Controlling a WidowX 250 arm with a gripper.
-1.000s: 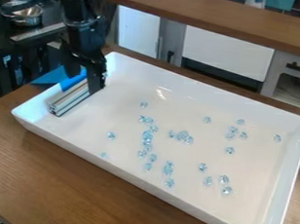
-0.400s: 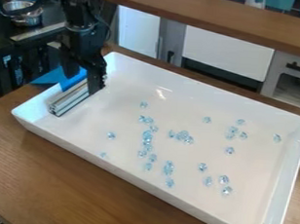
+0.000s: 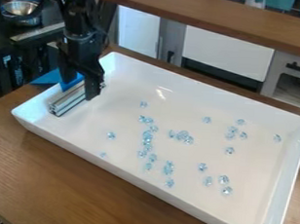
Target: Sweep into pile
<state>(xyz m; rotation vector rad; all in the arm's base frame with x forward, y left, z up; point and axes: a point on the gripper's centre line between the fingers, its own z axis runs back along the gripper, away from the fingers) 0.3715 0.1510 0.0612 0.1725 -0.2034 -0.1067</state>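
In the camera view, the claw (image 3: 79, 90) has eased slightly nearer along the metal bar (image 3: 67, 102), which keeps its place; its fingers stand apart astride it, seemingly released, so sweeping looks yet to start. The white tray (image 3: 194, 88) on the bench (image 3: 56, 175) holds that bar at its left end and clear blue beads (image 3: 148, 139) scattered over its middle and right.

Loose pale-blue crystals (image 3: 148, 139) across white tray (image 3: 157, 187)

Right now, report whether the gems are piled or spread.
Spread: the gems lie in small clusters and singles across the white tray.
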